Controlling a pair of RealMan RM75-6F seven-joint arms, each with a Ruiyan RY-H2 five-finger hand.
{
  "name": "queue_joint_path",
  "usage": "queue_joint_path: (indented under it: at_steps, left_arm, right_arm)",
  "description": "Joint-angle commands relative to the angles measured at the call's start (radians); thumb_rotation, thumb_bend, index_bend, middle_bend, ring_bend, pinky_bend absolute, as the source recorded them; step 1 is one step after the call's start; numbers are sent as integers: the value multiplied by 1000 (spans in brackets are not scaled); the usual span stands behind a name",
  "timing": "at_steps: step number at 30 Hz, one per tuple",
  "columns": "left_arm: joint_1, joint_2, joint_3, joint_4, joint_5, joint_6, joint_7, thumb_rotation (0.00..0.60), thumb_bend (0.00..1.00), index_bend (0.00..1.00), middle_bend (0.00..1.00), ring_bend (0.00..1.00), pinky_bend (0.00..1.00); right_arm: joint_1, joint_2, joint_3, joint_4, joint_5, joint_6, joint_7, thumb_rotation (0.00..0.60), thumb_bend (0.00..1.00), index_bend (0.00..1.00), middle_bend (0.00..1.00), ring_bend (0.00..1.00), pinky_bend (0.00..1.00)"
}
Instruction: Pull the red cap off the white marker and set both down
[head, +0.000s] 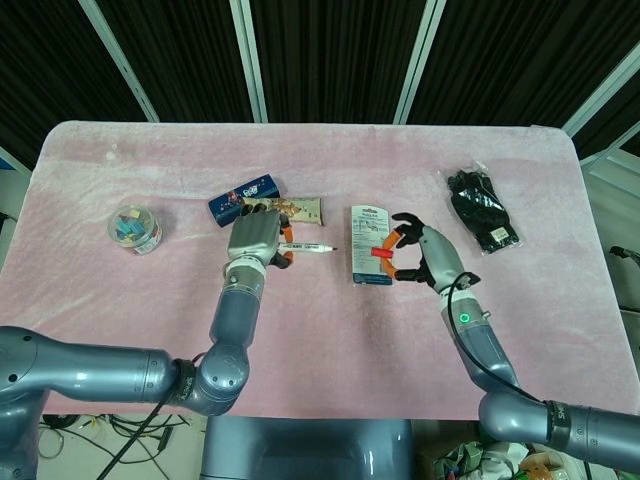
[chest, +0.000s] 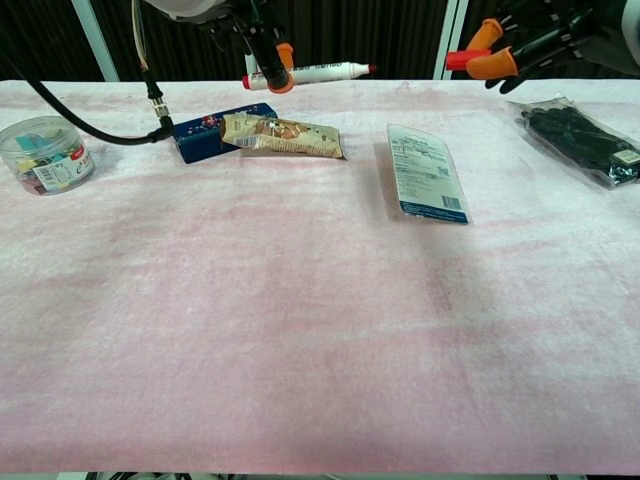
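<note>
My left hand (head: 255, 238) holds the white marker (head: 305, 247) level above the table, its bare red tip pointing toward the right hand; the chest view shows the same marker (chest: 318, 72) in my left hand (chest: 262, 45). My right hand (head: 425, 254) pinches the red cap (head: 380, 252) between orange-tipped fingers, over the right edge of a flat blister pack. In the chest view the red cap (chest: 458, 59) sits in my right hand (chest: 540, 30) at the upper right. A clear gap separates cap and marker tip.
A blue box (head: 243, 197) and a snack bar wrapper (head: 285, 208) lie behind my left hand. The flat blister pack (head: 369, 243) lies at centre. A round tub of clips (head: 135, 227) stands far left, and bagged black gloves (head: 482, 209) lie far right.
</note>
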Motion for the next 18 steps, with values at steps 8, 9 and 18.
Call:
queue_joint_path:
  at_steps: [8, 9, 18]
  left_arm:
    - [232, 205, 179, -229, 248, -85, -90, 600, 699, 754, 359, 79, 49]
    - [247, 213, 197, -236, 274, -91, -100, 600, 699, 754, 360, 79, 50]
    - [374, 217, 387, -195, 482, -155, -202, 600, 698, 754, 360, 79, 50]
  right_arm:
    - [-145, 35, -75, 116, -194, -41, 163, 600, 489, 854, 159, 389, 275]
    - [-154, 33, -79, 124, -210, -43, 177, 600, 488, 854, 159, 389, 275]
    - [-242, -33, -130, 206, -391, -18, 309, 600, 487, 855, 153, 389, 270]
